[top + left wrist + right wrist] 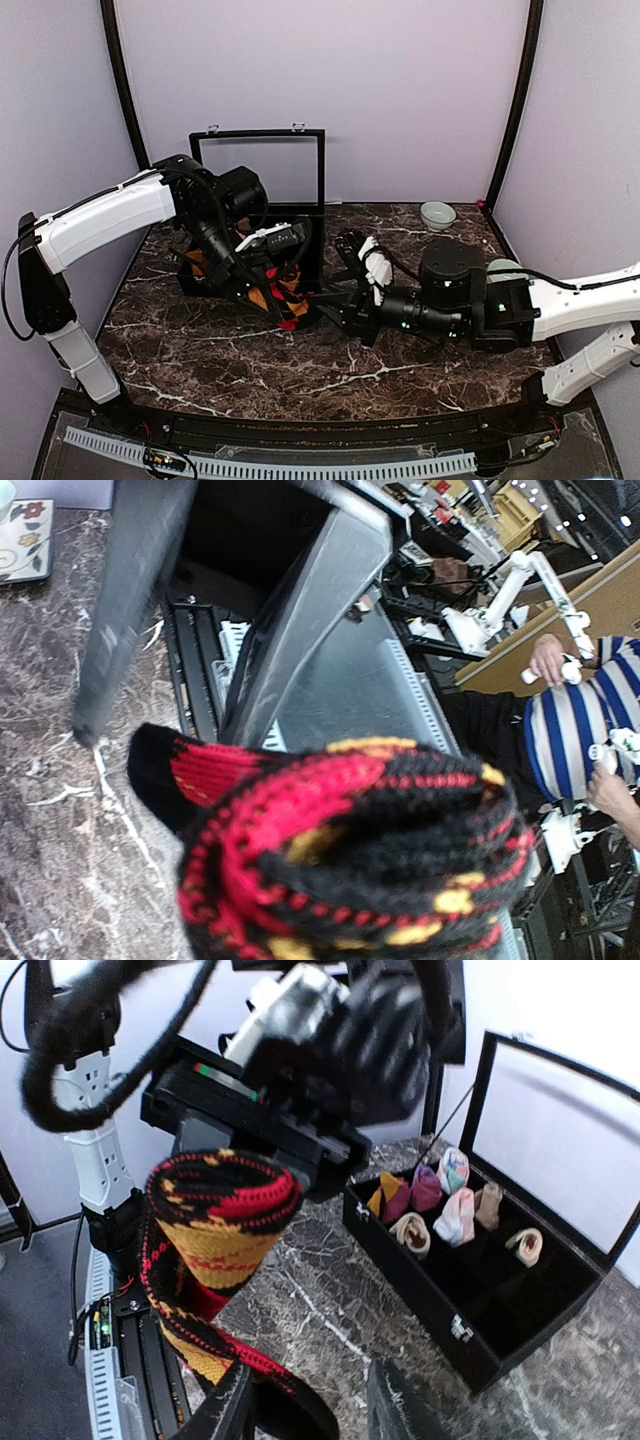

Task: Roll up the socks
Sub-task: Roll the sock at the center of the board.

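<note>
A black sock with red and yellow argyle diamonds (285, 297) hangs between my two grippers, just in front of the black box. Its upper part is wound into a roll (220, 1210). That roll fills the lower part of the left wrist view (350, 850) and hides the fingers there. My left gripper (262, 288) is shut on the roll from above. The loose tail (200, 1345) trails down past the left finger (228, 1405) of my right gripper (308, 1372). That gripper's jaws stand apart over bare marble, and it sits right of the sock (328, 308).
A black box (450, 1310) with its lid raised stands at the back left of the marble table (330, 370). Its compartments hold small pink, white and tan sock rolls (440, 1210). A small bowl (437, 215) sits at the back right. The two arms are close together at mid-table.
</note>
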Action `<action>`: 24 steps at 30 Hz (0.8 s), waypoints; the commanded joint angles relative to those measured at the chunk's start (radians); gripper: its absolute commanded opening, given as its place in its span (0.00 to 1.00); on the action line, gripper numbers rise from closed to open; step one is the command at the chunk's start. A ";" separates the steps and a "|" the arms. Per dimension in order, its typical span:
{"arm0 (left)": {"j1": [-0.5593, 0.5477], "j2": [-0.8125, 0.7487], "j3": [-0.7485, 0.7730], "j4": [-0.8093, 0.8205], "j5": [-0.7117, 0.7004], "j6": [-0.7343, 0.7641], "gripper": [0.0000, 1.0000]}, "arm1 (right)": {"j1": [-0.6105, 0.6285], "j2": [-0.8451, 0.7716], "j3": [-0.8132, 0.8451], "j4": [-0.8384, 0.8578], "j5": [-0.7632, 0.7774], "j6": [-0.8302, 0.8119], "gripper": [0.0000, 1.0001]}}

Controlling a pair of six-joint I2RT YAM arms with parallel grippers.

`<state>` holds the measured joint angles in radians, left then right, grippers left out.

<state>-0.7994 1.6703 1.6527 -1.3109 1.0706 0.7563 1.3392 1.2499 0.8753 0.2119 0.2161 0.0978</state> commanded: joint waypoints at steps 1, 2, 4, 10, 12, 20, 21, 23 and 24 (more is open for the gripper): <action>0.003 0.003 0.024 -0.063 0.073 0.027 0.00 | -0.029 -0.068 0.055 0.007 -0.134 -0.095 0.43; 0.003 0.004 0.023 -0.061 0.078 0.021 0.00 | -0.031 -0.082 0.055 0.003 -0.145 -0.098 0.47; 0.003 0.010 0.023 -0.055 0.082 0.007 0.00 | -0.035 -0.103 0.058 -0.001 -0.180 -0.104 0.53; 0.003 0.031 0.037 -0.044 0.104 -0.031 0.00 | -0.040 -0.073 0.113 -0.040 -0.347 -0.101 0.62; 0.003 0.036 0.047 -0.043 0.102 -0.039 0.00 | -0.040 -0.046 0.144 -0.058 -0.353 -0.101 0.63; 0.003 0.034 0.053 -0.057 0.105 -0.029 0.00 | -0.063 0.012 0.151 0.010 -0.286 -0.101 0.58; 0.003 0.034 0.053 -0.066 0.107 -0.019 0.00 | -0.064 0.016 0.146 0.034 -0.276 -0.105 0.57; 0.003 0.035 0.049 -0.078 0.107 -0.004 0.00 | -0.066 0.028 0.142 0.058 -0.252 -0.111 0.58; 0.003 0.036 0.050 -0.085 0.108 0.002 0.00 | -0.069 0.033 0.142 0.071 -0.238 -0.113 0.58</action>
<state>-0.7994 1.7168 1.6840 -1.3445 1.1423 0.7227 1.2819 1.2671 1.0031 0.1917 -0.0769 -0.0010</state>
